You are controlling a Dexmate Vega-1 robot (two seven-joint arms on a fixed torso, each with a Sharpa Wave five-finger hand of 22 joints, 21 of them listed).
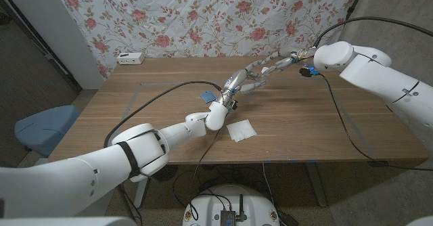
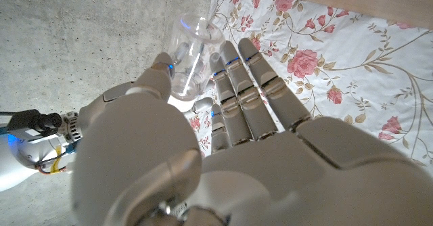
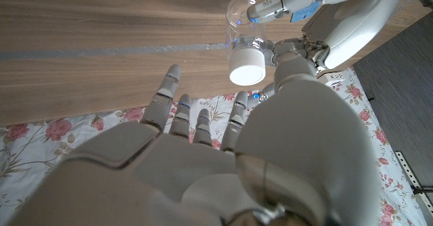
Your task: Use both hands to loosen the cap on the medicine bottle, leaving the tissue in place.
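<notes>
The clear medicine bottle point(image 2: 193, 60) is raised above the table's middle, gripped between the thumb and fingers of my left hand point(image 1: 237, 85). Its white cap point(image 3: 247, 63) points toward my right hand point(image 1: 277, 63). In the right wrist view, my right hand point(image 3: 203, 151) has its fingers spread, and its thumb lies close beside the cap without gripping it. My left hand point(image 3: 331, 23) holds the bottle's body there. The white tissue point(image 1: 241, 130) lies flat on the table, nearer the front edge and below the hands.
A small blue object point(image 1: 208, 96) lies on the wooden table point(image 1: 135, 118) beside my left forearm. A white device point(image 1: 130, 57) sits at the back left edge. Black cables cross the table. A floral cloth hangs behind, and a blue chair point(image 1: 37, 128) stands at the left.
</notes>
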